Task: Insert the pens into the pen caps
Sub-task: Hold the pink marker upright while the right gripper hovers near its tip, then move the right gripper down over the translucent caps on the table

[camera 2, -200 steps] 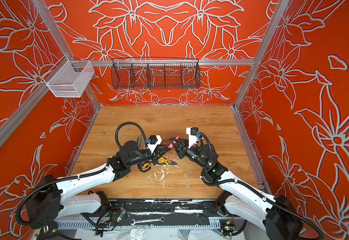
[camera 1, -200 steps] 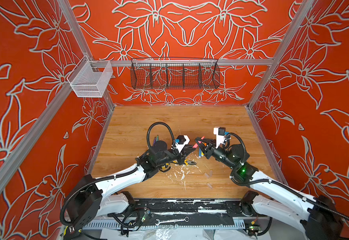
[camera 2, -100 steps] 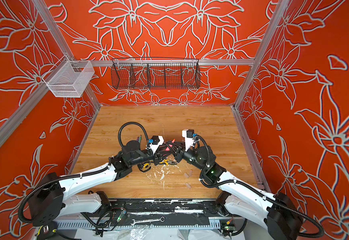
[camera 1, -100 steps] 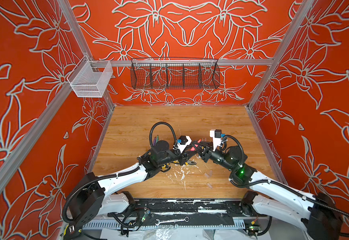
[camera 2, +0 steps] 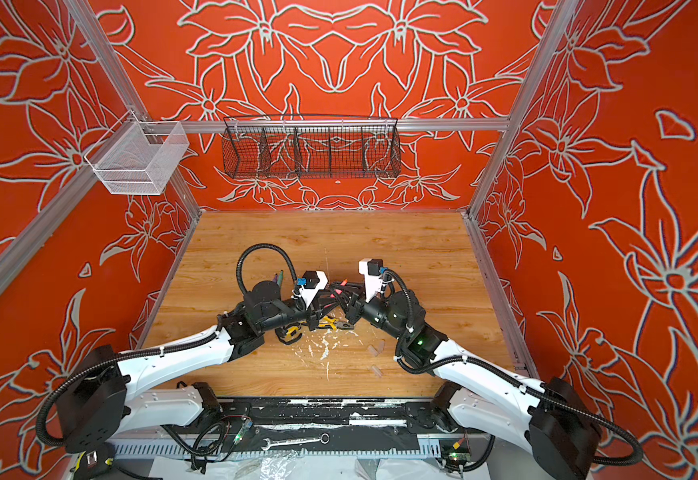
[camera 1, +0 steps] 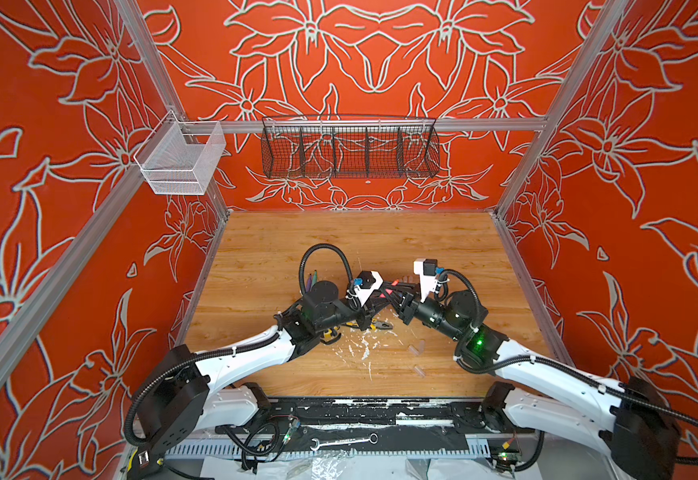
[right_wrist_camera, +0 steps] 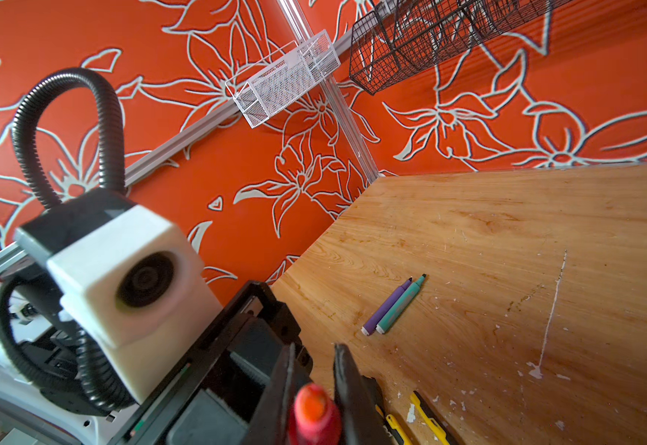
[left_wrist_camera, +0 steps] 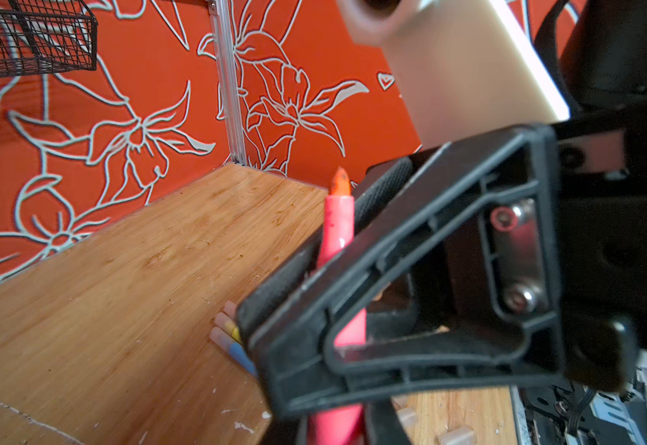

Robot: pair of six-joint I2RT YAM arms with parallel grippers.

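Both grippers meet above the middle of the table with a pink pen [camera 1: 388, 292] [camera 2: 333, 294] between them. In the left wrist view the pink pen [left_wrist_camera: 339, 223] stands orange tip up, and my left gripper [left_wrist_camera: 333, 424] is shut on its lower barrel. My right gripper [right_wrist_camera: 314, 350] flanks the pen's tip end [right_wrist_camera: 314, 412]; whether its pads still press is unclear. Three clear pen caps [camera 1: 418, 348] [camera 1: 418, 370] lie front right. A purple pen [right_wrist_camera: 385, 308] and a green pen [right_wrist_camera: 401, 304] lie side by side to the left.
Yellow-and-black pliers [camera 1: 370, 324] and white flecks [camera 1: 360, 349] lie under the grippers. Blue [left_wrist_camera: 233, 346] and yellow [left_wrist_camera: 229, 327] pens lie together beyond the right gripper's finger [left_wrist_camera: 410, 269]. A white mesh basket [camera 1: 181, 162] and a black wire basket [camera 1: 351, 147] hang on the walls.
The two grippers, already close a second ago, have come a little closer together at the middle. The pink pen held by the right gripper now sits in the left gripper's jaws as well.
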